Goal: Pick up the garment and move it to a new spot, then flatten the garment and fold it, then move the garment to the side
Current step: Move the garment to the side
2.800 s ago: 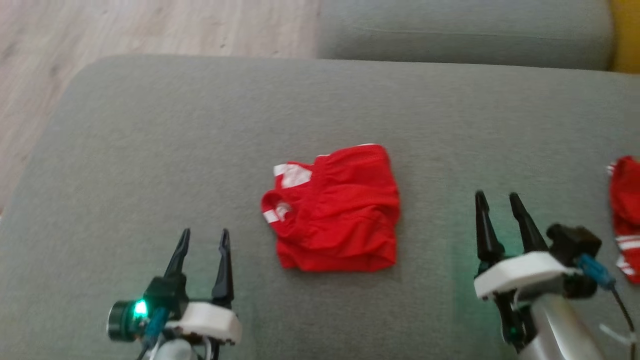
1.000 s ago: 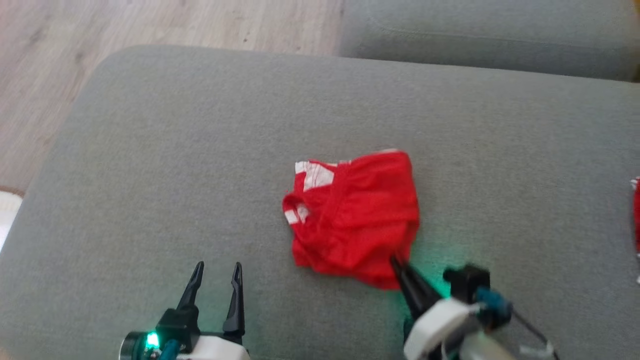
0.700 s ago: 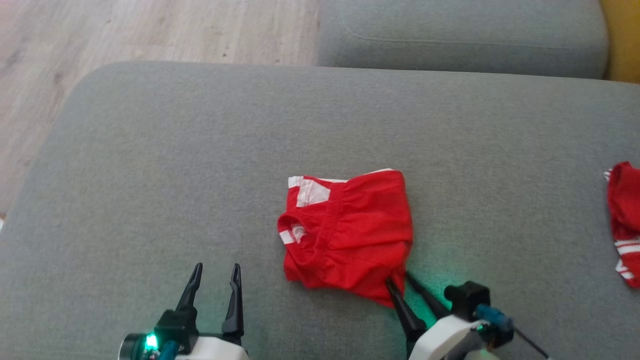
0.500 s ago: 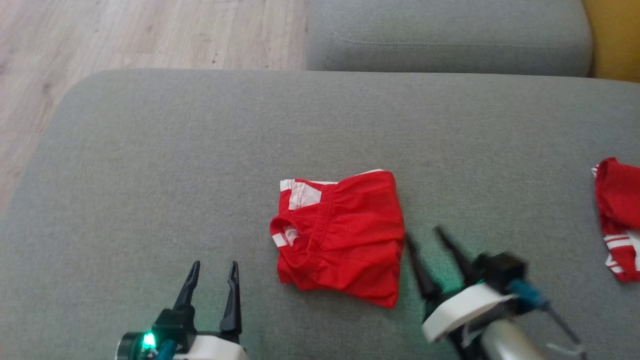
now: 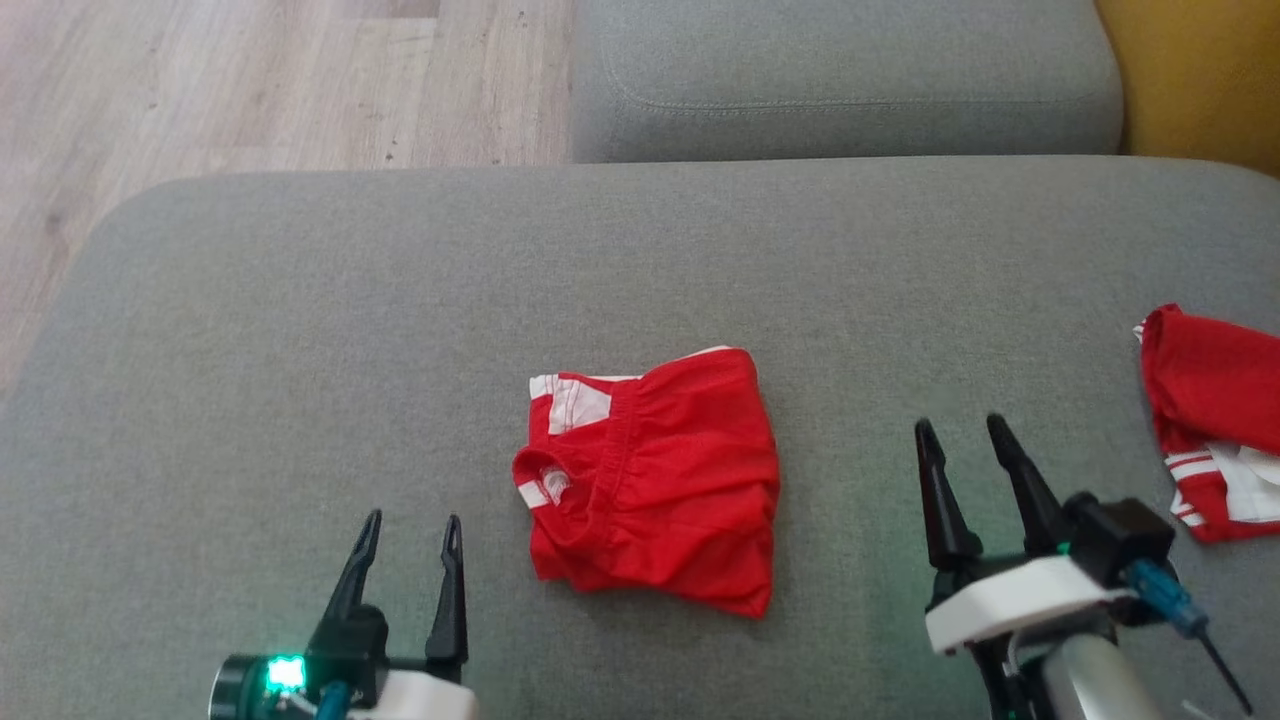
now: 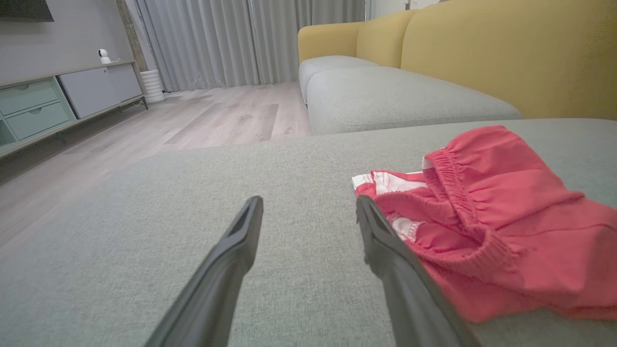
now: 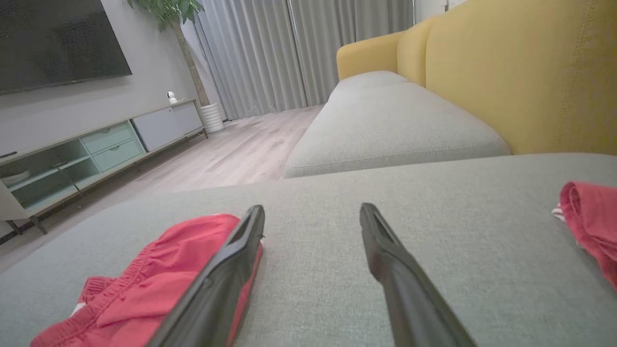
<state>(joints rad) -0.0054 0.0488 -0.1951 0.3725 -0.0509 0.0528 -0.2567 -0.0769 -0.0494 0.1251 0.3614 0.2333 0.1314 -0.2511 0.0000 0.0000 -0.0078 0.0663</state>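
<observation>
**Garment (image 5: 650, 480) between spread fingers**

A second garment (image 5: 1210, 420), right of the fingers of the right gripper (image 5: 958, 425), is cut off by the frame edge. Both grippers point forward over the grey cushion (image 5: 300, 350), fingers spread and empty. The red garment lies right of the fingers of the left gripper (image 5: 412, 518), touching neither.

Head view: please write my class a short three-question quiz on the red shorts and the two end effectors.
1. True or false: the right end effector grips the shorts.
2. The shorts lie on: A) a table, B) a grey cushion, C) a tray.
3. Fill in: the second red garment lies on the robot's ____ side.
Key: 1 false, it stands open beside them; 2 B; 3 right.
</observation>
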